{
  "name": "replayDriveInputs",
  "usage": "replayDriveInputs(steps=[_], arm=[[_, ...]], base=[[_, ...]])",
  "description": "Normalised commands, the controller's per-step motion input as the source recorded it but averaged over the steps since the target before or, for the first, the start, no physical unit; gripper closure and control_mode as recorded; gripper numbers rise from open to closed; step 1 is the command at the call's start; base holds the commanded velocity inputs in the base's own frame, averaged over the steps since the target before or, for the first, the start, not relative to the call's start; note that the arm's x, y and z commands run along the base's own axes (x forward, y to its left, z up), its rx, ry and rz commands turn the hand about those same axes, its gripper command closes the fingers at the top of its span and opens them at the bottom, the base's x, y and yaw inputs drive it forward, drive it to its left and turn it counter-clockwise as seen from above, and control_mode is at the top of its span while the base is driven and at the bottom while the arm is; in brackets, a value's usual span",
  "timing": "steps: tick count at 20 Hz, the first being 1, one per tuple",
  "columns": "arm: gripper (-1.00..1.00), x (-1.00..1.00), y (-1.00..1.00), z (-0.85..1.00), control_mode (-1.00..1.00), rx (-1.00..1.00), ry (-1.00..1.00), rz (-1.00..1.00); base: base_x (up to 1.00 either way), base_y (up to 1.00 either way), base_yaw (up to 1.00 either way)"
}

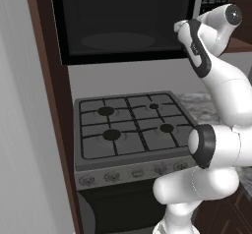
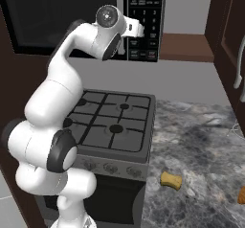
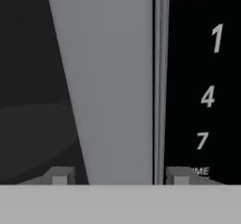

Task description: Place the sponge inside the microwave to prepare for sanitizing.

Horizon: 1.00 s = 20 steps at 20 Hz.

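Microwave (image 1: 125, 24) is sitting above the gas stove (image 1: 130, 130), door looking shut w/ dark cavity and dim round turntable plate (image 1: 117, 41) showing through its window. Button panel (image 2: 144, 21) is at its right; hand view is reading digits 1, 4, 7 down the panel, plus letters "IME" low down, rest cut off. In right base view the panel writing, digits aside, is too small to read.

Gripper (image 3: 116, 176) is hovering up against the microwave front, tips straddling the grey frame edge beside the panel; jaws are standing apart, gripping nothing.

Sponge (image 2: 171, 180) is lying on the marble counter (image 2: 201, 145), right of stove, near edge, well apart from gripper. Orange thing (image 2: 241, 195) at far right is cut off, can't ID.
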Motion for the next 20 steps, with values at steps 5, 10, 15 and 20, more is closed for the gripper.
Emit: replayDriveInputs(steps=[5, 10, 15, 20], arm=[[1.00, 0.06, 0.10, 0.00, -1.00, 0.01, 0.07, 0.03], [1.00, -0.45, 0.03, 0.04, -1.00, 0.00, 0.03, 0.01], [1.00, -0.65, 0.15, 0.00, -1.00, 0.00, 0.00, 0.00], [1.00, -0.24, 0.39, 0.00, -1.00, -0.07, 0.13, -0.15]], base=[[0.00, 0.00, 0.00], [0.00, 0.00, 0.00], [0.00, 0.00, 0.00], [0.00, 0.00, 0.00]])
